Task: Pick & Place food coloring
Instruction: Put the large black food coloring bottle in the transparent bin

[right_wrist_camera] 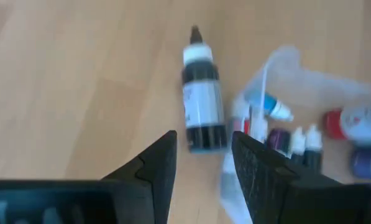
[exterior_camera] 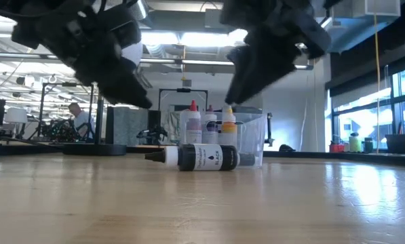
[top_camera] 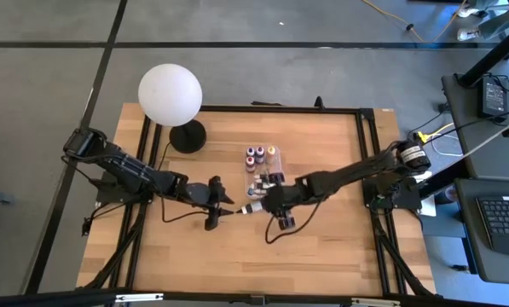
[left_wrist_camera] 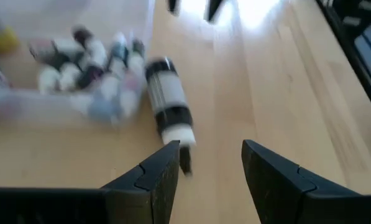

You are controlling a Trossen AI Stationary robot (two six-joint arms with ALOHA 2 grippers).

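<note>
A black food coloring bottle (top_camera: 252,207) with a white label and a white cap with a dark tip lies on its side on the wooden table, just in front of a clear plastic box (top_camera: 277,164). The box holds several small bottles, some standing (top_camera: 258,155), some lying (left_wrist_camera: 92,62). My left gripper (top_camera: 227,207) is open, just off the bottle's cap end (left_wrist_camera: 176,134). My right gripper (top_camera: 269,205) is open at the bottle's base end (right_wrist_camera: 204,140). In the low view the bottle (exterior_camera: 199,157) lies below both grippers, which hang above the table.
A big white globe lamp (top_camera: 170,92) on a black base (top_camera: 187,135) stands at the table's far left. A black frame rail (top_camera: 263,109) runs around the table. Bare wood (top_camera: 237,256) lies toward the near edge. A person (exterior_camera: 76,118) shows far behind the table.
</note>
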